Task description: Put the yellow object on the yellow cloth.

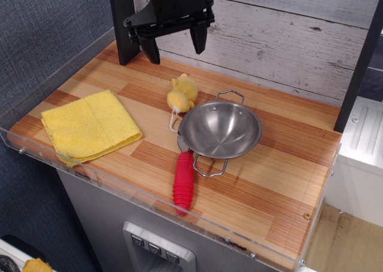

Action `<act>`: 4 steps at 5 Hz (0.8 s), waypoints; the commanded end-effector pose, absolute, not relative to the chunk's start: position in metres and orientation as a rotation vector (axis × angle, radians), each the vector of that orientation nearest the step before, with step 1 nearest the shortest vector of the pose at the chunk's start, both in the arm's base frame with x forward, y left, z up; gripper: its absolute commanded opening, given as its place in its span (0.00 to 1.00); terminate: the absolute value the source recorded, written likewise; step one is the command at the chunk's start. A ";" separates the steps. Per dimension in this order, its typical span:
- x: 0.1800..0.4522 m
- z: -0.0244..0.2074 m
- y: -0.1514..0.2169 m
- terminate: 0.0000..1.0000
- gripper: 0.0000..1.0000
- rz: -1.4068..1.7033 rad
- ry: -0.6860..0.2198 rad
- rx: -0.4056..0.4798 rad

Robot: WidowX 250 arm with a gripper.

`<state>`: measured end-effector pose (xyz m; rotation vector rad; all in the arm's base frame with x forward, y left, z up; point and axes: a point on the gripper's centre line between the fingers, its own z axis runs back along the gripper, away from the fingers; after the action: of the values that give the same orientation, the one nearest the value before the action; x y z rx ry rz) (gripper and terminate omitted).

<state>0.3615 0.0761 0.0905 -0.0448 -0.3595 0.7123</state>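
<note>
The yellow object [182,93], a small lumpy pale-yellow toy with a white string loop, lies on the wooden table just left of the steel bowl [220,129]. The yellow cloth [88,126] lies flat and folded near the table's front left corner. My gripper [175,48] hangs open and empty above the back of the table, up and a little left of the toy, its two black fingers pointing down and spread wide.
A red-handled tool [184,182] lies in front of the bowl, its head under the bowl's rim. A black post [123,24] stands at the back left. A clear plastic wall [54,75] edges the table's left and front.
</note>
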 end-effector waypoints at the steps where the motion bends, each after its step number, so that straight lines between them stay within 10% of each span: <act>1: 0.368 0.074 0.090 0.00 1.00 0.726 -0.360 -0.030; 4: 0.370 0.046 0.078 0.00 1.00 0.689 -0.302 -0.006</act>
<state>0.3657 0.0752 0.0307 -0.0032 -0.2570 0.6908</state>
